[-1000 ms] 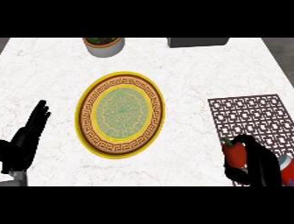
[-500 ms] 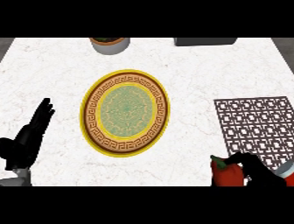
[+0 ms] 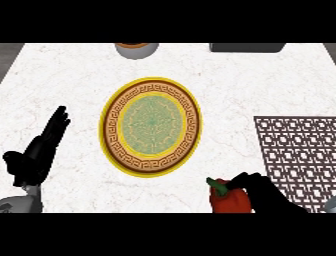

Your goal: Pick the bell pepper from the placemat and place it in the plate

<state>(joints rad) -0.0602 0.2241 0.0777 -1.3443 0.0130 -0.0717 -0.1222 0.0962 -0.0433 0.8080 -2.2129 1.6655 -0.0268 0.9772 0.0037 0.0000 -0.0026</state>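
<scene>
Red bell pepper (image 3: pixel 228 200) sits at the lower edge of the head view, off the brown lattice placemat (image 3: pixel 307 150) and between it and the plate (image 3: pixel 112 150), with the right hand (image 3: pixel 263 192) curled round its right side — clamped on it. Judged from its look: light, hollow, fairly stiff walls, glossy skin that may slip; the green stem (image 3: pixel 217 183) is a poor purchase, so the broad body is the place to hold. Left hand (image 3: pixel 42 150) rests at the left, fingers straight and apart from everything. Plate carries a yellow rim and a brown key-pattern band — no writing. No legible text anywhere on the marble counter (image 3: pixel 274 85).
</scene>
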